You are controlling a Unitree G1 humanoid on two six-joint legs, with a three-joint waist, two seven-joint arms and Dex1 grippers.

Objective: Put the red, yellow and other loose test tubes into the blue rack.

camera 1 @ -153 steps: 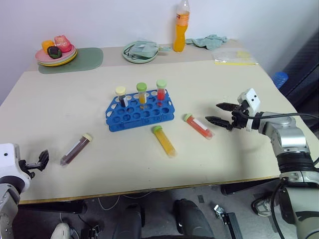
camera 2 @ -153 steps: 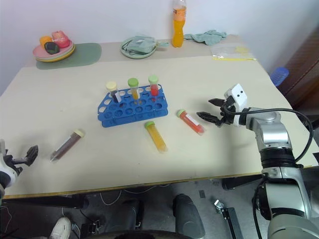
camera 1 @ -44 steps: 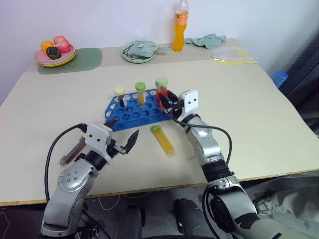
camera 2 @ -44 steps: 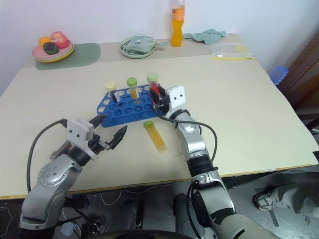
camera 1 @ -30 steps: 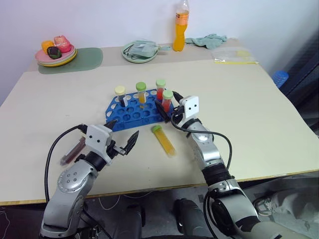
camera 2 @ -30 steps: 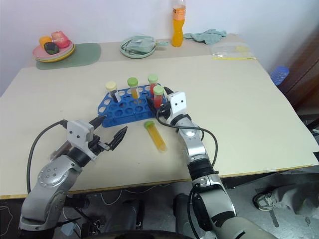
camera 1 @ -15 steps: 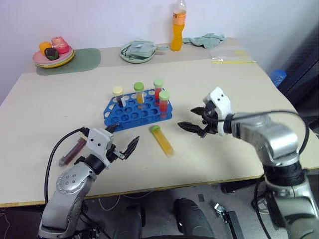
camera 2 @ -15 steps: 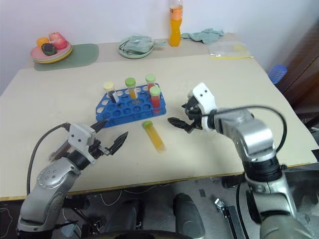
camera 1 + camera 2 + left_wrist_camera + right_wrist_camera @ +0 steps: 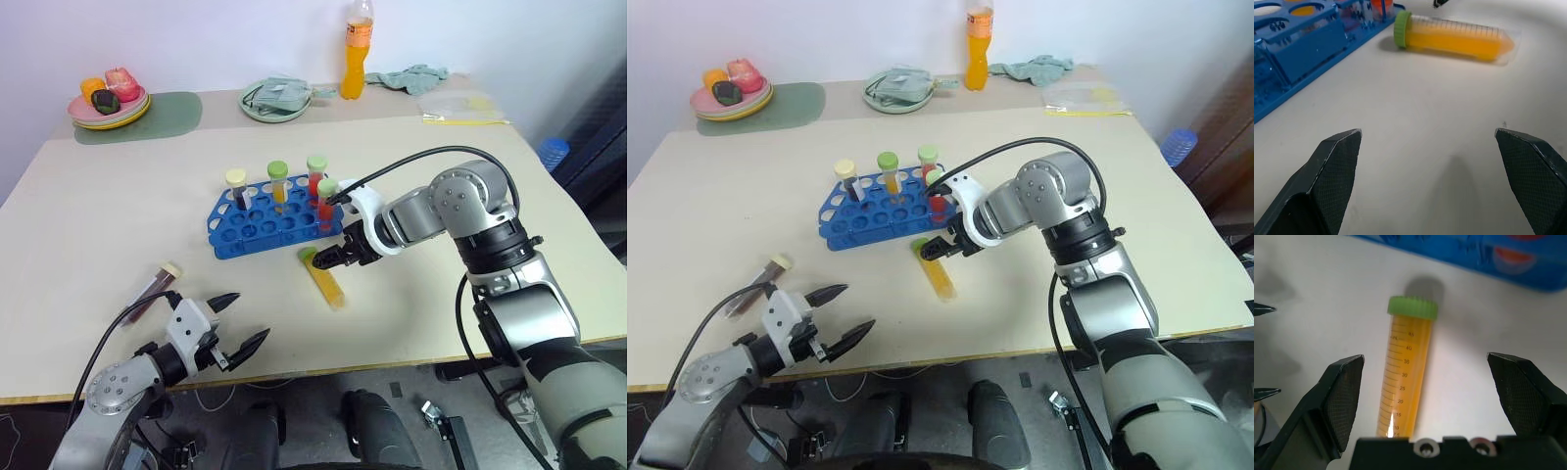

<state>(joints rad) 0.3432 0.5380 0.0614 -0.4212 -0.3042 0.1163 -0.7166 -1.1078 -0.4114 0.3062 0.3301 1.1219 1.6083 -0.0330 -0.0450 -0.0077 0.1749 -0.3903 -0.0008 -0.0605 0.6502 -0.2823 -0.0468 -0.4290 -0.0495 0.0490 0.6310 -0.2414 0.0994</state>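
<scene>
My left gripper (image 9: 238,325) hangs wide open and empty at the table's (image 9: 490,206) near edge, the purple tube (image 9: 157,286) lying just beyond. My right gripper (image 9: 1437,396) gapes empty over the yellow tube (image 9: 323,278). Behind stands the rack (image 9: 255,233) with 4 tubes upright.

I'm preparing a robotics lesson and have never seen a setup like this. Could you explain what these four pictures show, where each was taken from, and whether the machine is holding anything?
This is a two-armed humanoid robot at a table. Two pictures come from cameras on its head, looking down over both arms. The other two come from cameras on its wrists, looking along each gripper's black fingers.

On the table stands a blue rack with four capped tubes upright in it. A yellow tube lies just in front of the rack, and a dark tube lies nearer the robot's left.

The right gripper is open and poised over the yellow tube. The left gripper is open too, low near the table edge. Neither holds anything.
</scene>
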